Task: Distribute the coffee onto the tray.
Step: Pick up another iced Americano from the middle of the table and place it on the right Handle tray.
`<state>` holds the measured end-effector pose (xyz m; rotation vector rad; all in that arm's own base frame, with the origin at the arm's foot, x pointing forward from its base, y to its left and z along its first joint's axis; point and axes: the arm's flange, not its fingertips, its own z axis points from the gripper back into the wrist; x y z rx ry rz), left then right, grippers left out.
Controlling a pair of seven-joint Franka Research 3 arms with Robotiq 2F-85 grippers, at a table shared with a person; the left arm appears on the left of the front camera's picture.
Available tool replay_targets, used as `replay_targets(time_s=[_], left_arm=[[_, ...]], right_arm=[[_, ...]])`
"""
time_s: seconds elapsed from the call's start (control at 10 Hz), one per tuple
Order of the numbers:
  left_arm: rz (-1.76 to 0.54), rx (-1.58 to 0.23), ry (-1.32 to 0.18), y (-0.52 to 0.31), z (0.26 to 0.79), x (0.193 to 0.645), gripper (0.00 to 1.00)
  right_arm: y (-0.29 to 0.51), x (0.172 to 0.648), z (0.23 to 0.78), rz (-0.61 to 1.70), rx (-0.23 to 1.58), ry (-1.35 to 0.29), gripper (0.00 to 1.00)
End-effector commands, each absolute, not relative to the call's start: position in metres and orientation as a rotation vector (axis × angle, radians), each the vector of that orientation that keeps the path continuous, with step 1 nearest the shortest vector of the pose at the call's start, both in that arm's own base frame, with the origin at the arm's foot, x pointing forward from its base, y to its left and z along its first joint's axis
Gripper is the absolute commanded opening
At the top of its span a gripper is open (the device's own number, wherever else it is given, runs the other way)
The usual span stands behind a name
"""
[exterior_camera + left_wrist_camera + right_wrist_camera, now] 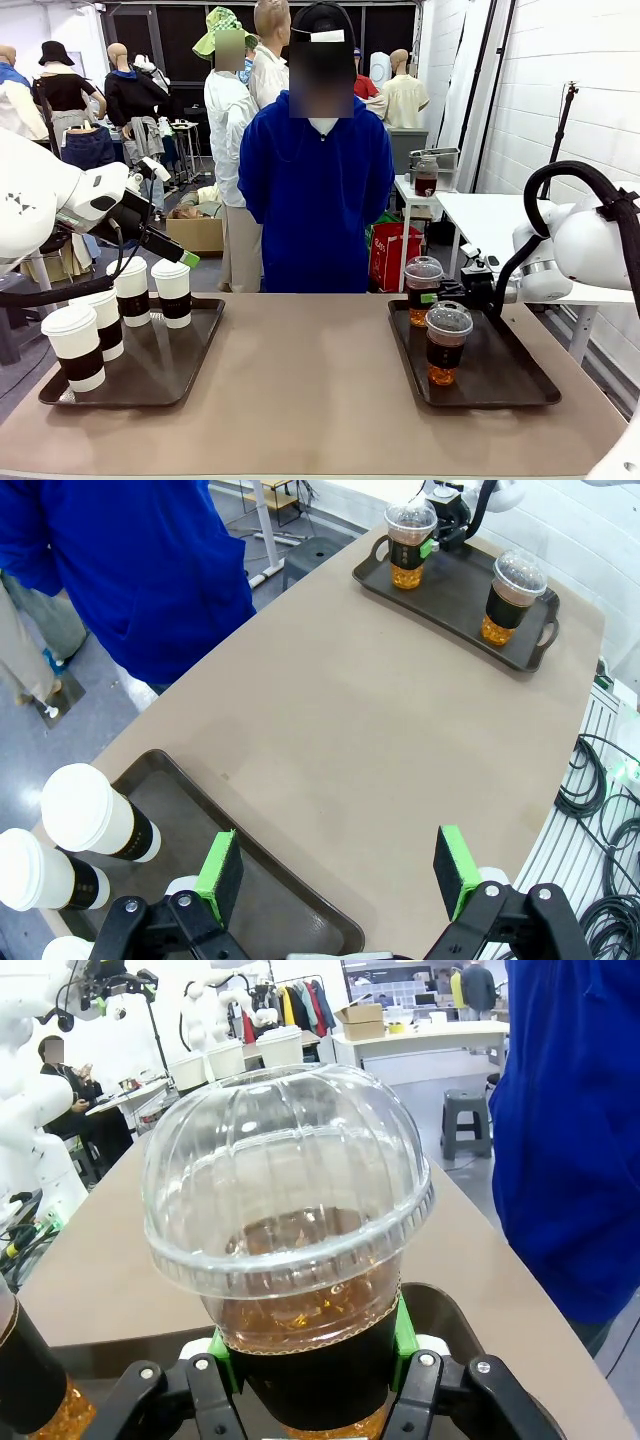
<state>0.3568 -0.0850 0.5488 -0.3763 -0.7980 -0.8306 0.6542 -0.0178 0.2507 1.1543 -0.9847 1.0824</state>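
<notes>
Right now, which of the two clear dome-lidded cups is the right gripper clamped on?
The far cup, at the right tray's back corner; the right gripper grips its dark sleeve. The near cup stands free.

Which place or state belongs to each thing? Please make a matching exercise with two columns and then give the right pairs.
Things
1. left gripper
2. right gripper
3. near dome-lidded cup
4. paper cups

Places or states
A. stand on the left tray
B. stands free on the right tray, nothing gripping it
C. open, above the near edge of the left tray
D. shut on the far dome-lidded cup

Pairs: 1-C, 2-D, 3-B, 4-A
</notes>
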Motion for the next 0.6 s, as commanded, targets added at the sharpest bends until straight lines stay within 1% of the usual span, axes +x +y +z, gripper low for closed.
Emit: replay_targets(time_s=[0.0, 0.5], left_arm=[[-0.829, -0.393, -0.799, -0.084, 0.547, 0.357, 1.00], [-0.829, -0.393, -0.799, -0.084, 0.547, 0.357, 1.00]], right_arm=[[-0.016, 0.650, 0.252, 1.095, 1.185, -1.031, 0.64], [-0.013, 0.650, 0.241, 1.091, 1.183, -1.021, 0.64]])
